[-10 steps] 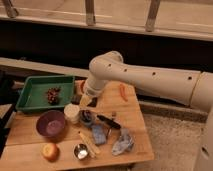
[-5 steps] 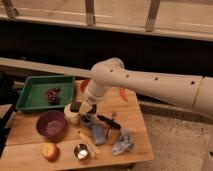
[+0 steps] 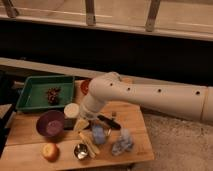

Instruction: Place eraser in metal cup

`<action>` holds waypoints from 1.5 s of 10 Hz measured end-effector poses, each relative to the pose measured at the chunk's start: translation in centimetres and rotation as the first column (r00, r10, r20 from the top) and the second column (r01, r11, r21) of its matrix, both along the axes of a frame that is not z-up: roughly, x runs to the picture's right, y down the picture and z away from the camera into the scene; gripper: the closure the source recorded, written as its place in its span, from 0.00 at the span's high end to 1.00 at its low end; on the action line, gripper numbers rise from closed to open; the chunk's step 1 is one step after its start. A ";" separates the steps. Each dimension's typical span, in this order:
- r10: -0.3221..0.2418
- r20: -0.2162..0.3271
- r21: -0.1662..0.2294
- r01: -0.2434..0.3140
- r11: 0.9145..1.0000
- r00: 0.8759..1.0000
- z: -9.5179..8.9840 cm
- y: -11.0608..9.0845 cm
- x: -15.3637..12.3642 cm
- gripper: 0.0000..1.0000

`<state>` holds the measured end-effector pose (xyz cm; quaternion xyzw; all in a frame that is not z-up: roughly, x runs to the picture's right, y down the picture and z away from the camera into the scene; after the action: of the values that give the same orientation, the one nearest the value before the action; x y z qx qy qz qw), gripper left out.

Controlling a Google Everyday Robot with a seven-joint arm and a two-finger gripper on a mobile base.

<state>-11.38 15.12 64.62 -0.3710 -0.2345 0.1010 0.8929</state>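
Silver metal cup [image 3: 80,150] sits lower left of centre in your frame, below 1 purple bowl [image 3: 50,123]. Your gripper [image 3: 81,124], fingers pressed together, hangs higher, beside the dark eraser [image 3: 70,124]; contact unclear

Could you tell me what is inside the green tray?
A dark reddish clump lies in the green tray; the white cup hides its near-right corner. The shut gripper hangs beside that cup.

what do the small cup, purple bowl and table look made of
small cup: likely polished metal, silvery with a bright reflective inside.
purple bowl: probably plastic, even matte colour.
table: looks like wood, warm tan.
The shut claw hangs well above the table beside the white cup.
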 end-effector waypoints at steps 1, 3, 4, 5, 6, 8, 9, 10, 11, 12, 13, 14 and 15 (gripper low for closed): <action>-0.022 0.018 -0.006 0.022 1.000 1.000 -0.1 0.8 -0.3 0.00; -0.078 0.050 -0.029 0.079 0.996 0.996 -0.3 3.3 -1.1 0.00; -0.078 0.051 -0.029 0.080 0.996 0.996 -0.3 3.4 -1.1 0.00; -0.076 0.049 -0.029 0.078 0.997 0.996 -0.3 3.4 -1.0 0.00; -0.078 0.050 -0.029 0.079 0.996 0.996 -0.3 3.4 -1.1 0.00; -0.073 0.051 -0.036 0.075 0.997 0.996 -0.2 3.5 -1.1 0.00; -0.067 0.051 -0.049 0.070 0.996 0.996 -0.1 4.0 -1.1 0.00; -0.056 0.049 -0.072 0.059 0.996 0.997 0.2 5.3 -1.0 0.00; -0.049 0.046 -0.090 0.052 0.995 0.998 0.5 6.3 -1.0 0.00; -0.038 0.042 -0.114 0.043 0.993 0.998 0.8 7.5 -1.0 0.00; -0.031 0.037 -0.133 0.036 0.990 0.999 1.0 8.5 -1.0 0.00; -0.027 0.025 -0.152 0.030 0.988 0.999 1.1 9.1 -0.9 0.01; -0.027 0.020 -0.162 0.030 0.986 0.999 1.2 9.5 -0.9 0.04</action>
<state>-12.26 24.63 65.81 -0.4467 -0.2279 0.1036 0.8590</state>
